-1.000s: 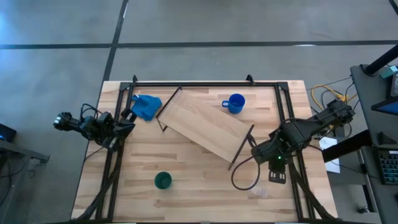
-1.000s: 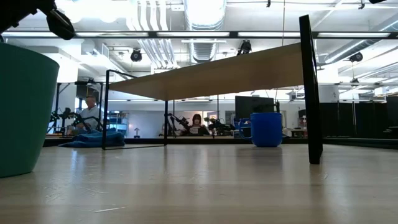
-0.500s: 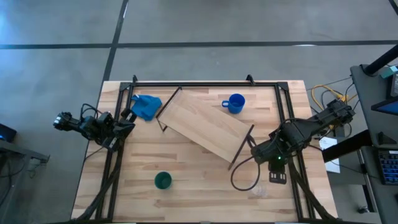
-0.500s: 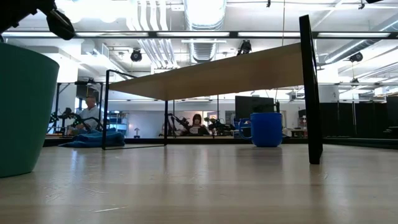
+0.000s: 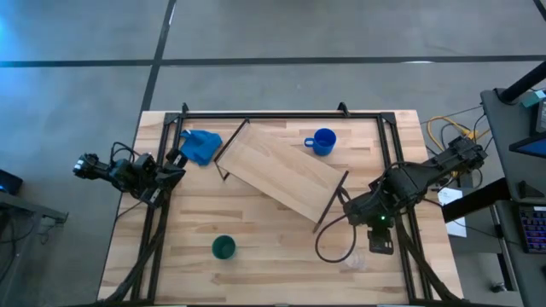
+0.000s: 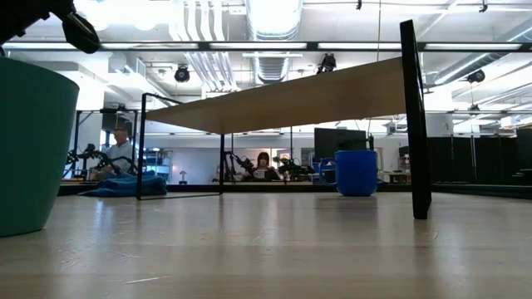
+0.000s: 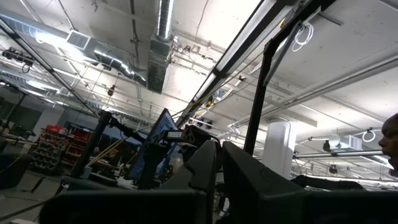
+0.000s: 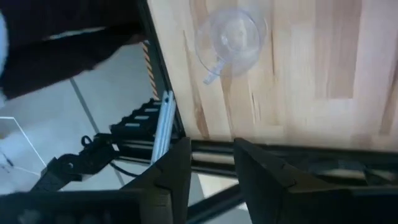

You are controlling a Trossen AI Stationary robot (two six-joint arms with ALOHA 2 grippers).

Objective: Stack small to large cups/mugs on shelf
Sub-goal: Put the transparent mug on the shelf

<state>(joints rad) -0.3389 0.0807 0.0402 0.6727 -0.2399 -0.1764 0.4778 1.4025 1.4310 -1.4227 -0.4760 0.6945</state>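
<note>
Three cups around shelf (image 5: 286, 173): blue mug (image 5: 323, 141) behind, green cup (image 5: 223, 248) in front, clear glass cup (image 8: 231, 38) near table's front-right edge. Right gripper (image 8: 210, 163) parted, empty; left gripper (image 7: 219, 163) nearly closed, empty.

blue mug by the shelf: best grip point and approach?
Judging by the high view, come from above and pinch the rim of the blue mug on the side away from its handle. It stands upright, mouth open, handle toward the shelf, with bare table around it.

Grey concrete floor (image 5: 273, 34); ceiling ducts (image 6: 274, 25)
</note>
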